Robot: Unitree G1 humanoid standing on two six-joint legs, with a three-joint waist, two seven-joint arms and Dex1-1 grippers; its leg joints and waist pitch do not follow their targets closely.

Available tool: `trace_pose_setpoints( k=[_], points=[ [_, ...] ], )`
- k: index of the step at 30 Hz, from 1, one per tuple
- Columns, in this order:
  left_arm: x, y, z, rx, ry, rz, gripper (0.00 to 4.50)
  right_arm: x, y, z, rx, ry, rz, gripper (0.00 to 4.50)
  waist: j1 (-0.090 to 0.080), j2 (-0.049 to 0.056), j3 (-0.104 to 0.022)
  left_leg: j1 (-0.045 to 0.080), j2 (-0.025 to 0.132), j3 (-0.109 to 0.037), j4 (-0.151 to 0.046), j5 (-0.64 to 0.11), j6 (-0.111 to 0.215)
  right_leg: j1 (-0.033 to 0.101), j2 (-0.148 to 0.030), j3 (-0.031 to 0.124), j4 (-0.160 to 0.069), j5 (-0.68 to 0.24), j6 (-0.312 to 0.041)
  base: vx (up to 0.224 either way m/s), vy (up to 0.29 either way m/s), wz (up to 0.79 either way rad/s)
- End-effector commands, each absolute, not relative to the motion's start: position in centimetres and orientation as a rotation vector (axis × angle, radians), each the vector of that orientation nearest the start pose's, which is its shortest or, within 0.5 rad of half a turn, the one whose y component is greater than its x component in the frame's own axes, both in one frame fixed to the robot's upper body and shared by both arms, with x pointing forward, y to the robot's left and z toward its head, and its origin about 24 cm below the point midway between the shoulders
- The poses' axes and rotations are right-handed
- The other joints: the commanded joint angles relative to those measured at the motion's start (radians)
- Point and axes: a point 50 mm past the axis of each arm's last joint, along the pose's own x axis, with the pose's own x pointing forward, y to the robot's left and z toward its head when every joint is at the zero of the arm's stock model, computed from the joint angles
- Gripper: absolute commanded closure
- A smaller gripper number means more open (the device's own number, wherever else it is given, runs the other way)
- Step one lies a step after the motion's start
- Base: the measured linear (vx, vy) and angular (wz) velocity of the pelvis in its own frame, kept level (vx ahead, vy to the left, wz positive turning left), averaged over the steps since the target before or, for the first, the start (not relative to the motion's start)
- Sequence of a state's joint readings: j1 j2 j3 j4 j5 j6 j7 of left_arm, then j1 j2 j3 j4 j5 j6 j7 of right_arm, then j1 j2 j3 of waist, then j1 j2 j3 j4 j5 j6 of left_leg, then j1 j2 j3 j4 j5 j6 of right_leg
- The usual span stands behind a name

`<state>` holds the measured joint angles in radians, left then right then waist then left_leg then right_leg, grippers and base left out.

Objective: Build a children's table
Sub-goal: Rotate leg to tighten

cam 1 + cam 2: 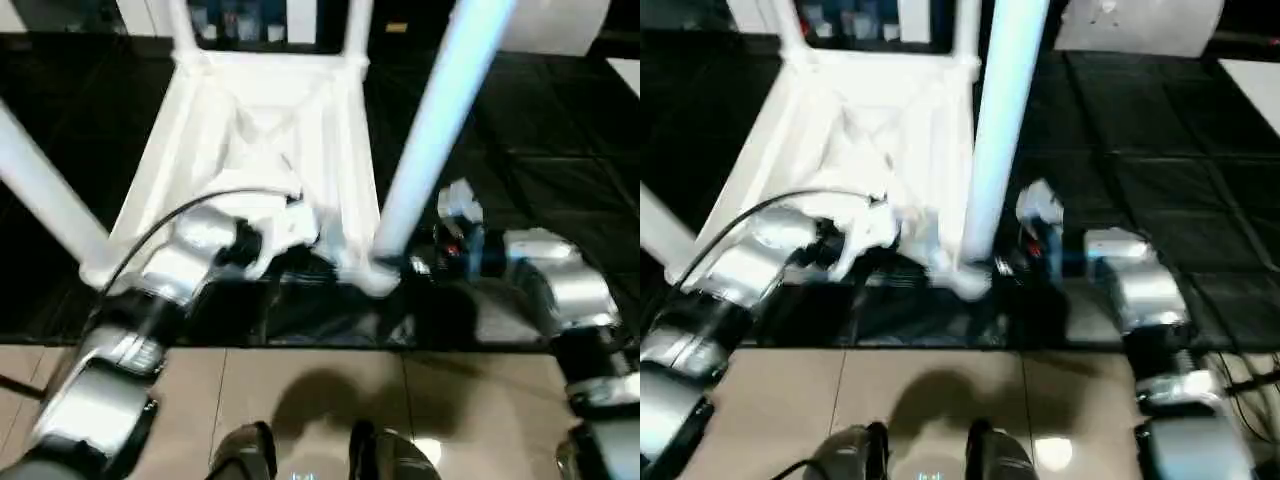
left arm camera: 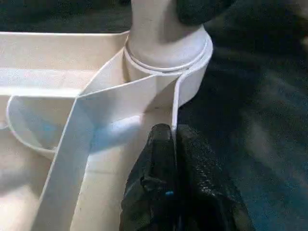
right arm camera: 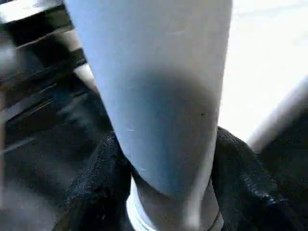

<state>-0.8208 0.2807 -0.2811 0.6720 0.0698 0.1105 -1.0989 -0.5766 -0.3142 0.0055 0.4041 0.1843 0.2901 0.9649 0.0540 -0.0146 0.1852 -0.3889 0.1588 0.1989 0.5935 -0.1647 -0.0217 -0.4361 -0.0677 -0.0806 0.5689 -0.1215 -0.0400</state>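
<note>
A work table covered with a dark, glossy sheet filled most of the head views, giving way to pale tan tiles (image 1: 300, 400) along the bottom of the frame, with a white cabinet (image 1: 250, 20) at the top edge. In the centre of the frame the children's table (image 1: 250, 130) lay upside down, its ribbed underside facing up and legs rising from the corner sockets toward the frame edges.

The left gripper (image 2: 172, 144) sat at lower centre-left of the left eye view, pinched fully shut on a thin upright rib of the top's rim (image 2: 174, 103), just beside the near right corner socket (image 2: 192, 62). That hold appeared to steady the top.

The right gripper (image 3: 166, 163), at centre-right of the head views, had its two black fingers (image 3: 240, 178) half open, one on each side of the base of the near right leg (image 1: 440, 120), just above the socket. In the right wrist view the fingers seemed to touch or nearly touch the leg, though a firm clamp could not be confirmed.

The step in hand seemed to be seating this leg. To do it well, the right gripper should probably close squarely on the tube low down, keep it in line with the socket's axis, and press or twist straight in, while the left grip resists so the top does not slide on the slick sheet. The leg leaned toward the upper right, so any sideways push could jam it.
</note>
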Motion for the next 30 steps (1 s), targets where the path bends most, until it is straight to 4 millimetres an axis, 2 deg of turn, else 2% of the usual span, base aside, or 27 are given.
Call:
trace_pose_setpoints(
  k=[1,2,3,4,5,6,8,10,12,15,18,20,21,22,23,25,28,29,30],
  points=[
    [36.1,6.7,11.7,0.47,0.203,-1.196,4.5,32.9,-11.7,9.3,-0.053,0.199,0.99,2.49,-0.003,-0.016,-0.095,0.025,0.057,-0.043,-0.068,-0.209,0.054,0.063,-0.096,0.043,-0.095,-0.611,-0.099,0.0,0.0,0.0],
    [36.1,6.7,11.7,0.47,0.203,-1.196,4.5,32.9,-11.7,9.3,-0.053,0.199,0.99,2.5,-0.007,-0.014,-0.097,0.024,0.058,-0.042,-0.069,-0.208,0.058,0.063,-0.096,0.042,-0.096,-0.591,-0.101,0.0,0.0,0.0],
    [36.7,5.6,12.0,0.438,0.205,-1.124,4.5,33.5,-10.1,9.0,-0.027,0.216,0.845,2.51,-0.014,-0.015,-0.097,0.02,0.057,-0.042,-0.07,-0.2,0.068,0.066,-0.095,0.04,-0.093,-0.556,-0.109,0.0,0.0,0.0],
    [36.8,5.1,12.1,0.431,0.206,-1.099,4.5,33.8,-9.6,9.0,-0.014,0.221,0.784,2.53,-0.017,-0.014,-0.096,0.019,0.057,-0.042,-0.071,-0.197,0.07,0.063,-0.094,0.038,-0.092,-0.546,-0.113,0.0,0.0,0.0],
    [37.0,4.8,12.2,0.423,0.205,-1.077,4.5,34.1,-9.2,9.1,-0.012,0.216,0.723,2.53,-0.021,-0.008,-0.098,0.024,0.058,-0.044,-0.07,-0.21,0.058,0.059,-0.097,0.034,-0.093,-0.542,-0.122,0.0,0.0,0.0],
    [37.2,4.5,12.3,0.419,0.202,-1.061,4.5,34.4,-8.9,9.2,-0.012,0.214,0.657,2.53,-0.025,-0.012,-0.098,0.022,0.057,-0.046,-0.07,-0.215,0.053,0.064,-0.1,0.032,-0.093,-0.541,-0.121,0.0,0.0,0.0],
    [37.5,3.9,12.6,0.413,0.193,-1.016,4.5,34.9,-8.2,9.5,0.01,0.205,0.528,2.54,-0.025,-0.009,-0.098,0.026,0.056,-0.042,-0.069,-0.211,0.06,0.061,-0.1,0.036,-0.096,-0.524,-0.123,0.0,0.0,0.0],
    [37.6,3.7,12.6,0.414,0.192,-1.003,4.5,35.1,-7.6,9.7,0.068,0.2,0.477,2.54,-0.027,-0.009,-0.1,0.023,0.057,-0.043,-0.071,-0.197,0.064,0.064,-0.1,0.037,-0.09,-0.48,-0.134,0.0,0.0,0.0],
    [37.7,3.3,12.6,0.426,0.188,-0.994,4.5,35.0,-6.5,10.5,0.148,0.17,0.437,1.99,-0.026,-0.008,-0.104,0.025,0.058,-0.039,-0.071,-0.175,0.077,0.063,-0.099,0.041,-0.081,-0.403,-0.156,0.0,0.0,0.0],
    [37.6,3.3,12.5,0.429,0.19,-1.006,4.5,34.8,-6.5,10.6,0.164,0.16,0.429,1.78,-0.025,-0.009,-0.106,0.02,0.06,-0.035,-0.069,-0.131,0.116,0.069,-0.097,0.044,-0.066,-0.281,-0.194,0.0,0.0,0.0],
    [37.5,3.5,12.3,0.445,0.186,-1.031,4.5,34.9,-7.4,10.4,0.151,0.159,0.411,1.46,-0.023,-0.008,-0.107,0.018,0.058,-0.033,-0.068,-0.109,0.137,0.073,-0.097,0.044,-0.063,-0.249,-0.204,0.0,0.0,0.0],
    [37.2,3.6,12.3,0.463,0.147,-1.083,4.5,34.8,-9.2,10.1,0.054,0.128,0.407,1.31,-0.021,-0.009,-0.105,0.02,0.058,-0.033,-0.069,-0.111,0.141,0.072,-0.096,0.042,-0.065,-0.261,-0.198,0.0,0.0,0.0],
    [37.2,3.6,12.3,0.463,0.147,-1.083,4.5,34.8,-9.2,10.1,0.054,0.128,0.407,1.2,-0.02,-0.009,-0.105,0.02,0.06,-0.033,-0.069,-0.111,0.141,0.073,-0.096,0.043,-0.064,-0.263,-0.193,0.0,0.0,0.0],
    [37.0,3.8,12.1,0.477,0.142,-1.116,4.5,34.6,-10.0,10.0,0.046,0.126,0.414,1.01,-0.019,-0.007,-0.105,0.02,0.06,-0.033,-0.069,-0.112,0.143,0.072,-0.096,0.044,-0.064,-0.261,-0.194,0.0,0.0,0.0],
    [36.7,4.1,11.9,0.488,0.153,-1.15,4.5,34.3,-11.1,9.8,0.051,0.133,0.419,1.01,-0.017,-0.008,-0.104,0.02,0.061,-0.034,-0.07,-0.112,0.148,0.075,-0.096,0.043,-0.064,-0.258,-0.194,0.0,0.0,0.0],
    [36.6,4.3,11.7,0.492,0.16,-1.162,4.5,34.1,-11.5,9.8,0.052,0.134,0.426,0.79,-0.017,-0.008,-0.104,0.019,0.063,-0.034,-0.07,-0.111,0.155,0.075,-0.097,0.044,-0.063,-0.251,-0.201,0.0,0.0,0.0],
    [35.9,5.3,10.9,0.546,0.168,-1.254,4.5,32.6,-14.0,9.9,0.075,0.116,0.557,0.54,-0.012,-0.008,-0.103,0.019,0.063,-0.034,-0.069,-0.123,0.164,0.08,-0.096,0.044,-0.066,-0.256,-0.201,0.0,0.0,0.0],
    [35.5,5.8,10.8,0.566,0.144,-1.308,4.5,31.7,-15.8,10.2,0.113,0.109,0.626,0.46,-0.009,-0.006,-0.102,0.021,0.066,-0.034,-0.07,-0.128,0.173,0.08,-0.097,0.044,-0.068,-0.26,-0.203,0.0,0.0,0.0],
    [35.3,6.0,10.7,0.568,0.139,-1.325,4.5,31.4,-16.5,10.4,0.109,0.102,0.649,0.46,-0.005,-0.008,-0.103,0.02,0.067,-0.033,-0.069,-0.133,0.175,0.08,-0.098,0.044,-0.068,-0.267,-0.2,0.0,0.0,0.0]
  ],
)
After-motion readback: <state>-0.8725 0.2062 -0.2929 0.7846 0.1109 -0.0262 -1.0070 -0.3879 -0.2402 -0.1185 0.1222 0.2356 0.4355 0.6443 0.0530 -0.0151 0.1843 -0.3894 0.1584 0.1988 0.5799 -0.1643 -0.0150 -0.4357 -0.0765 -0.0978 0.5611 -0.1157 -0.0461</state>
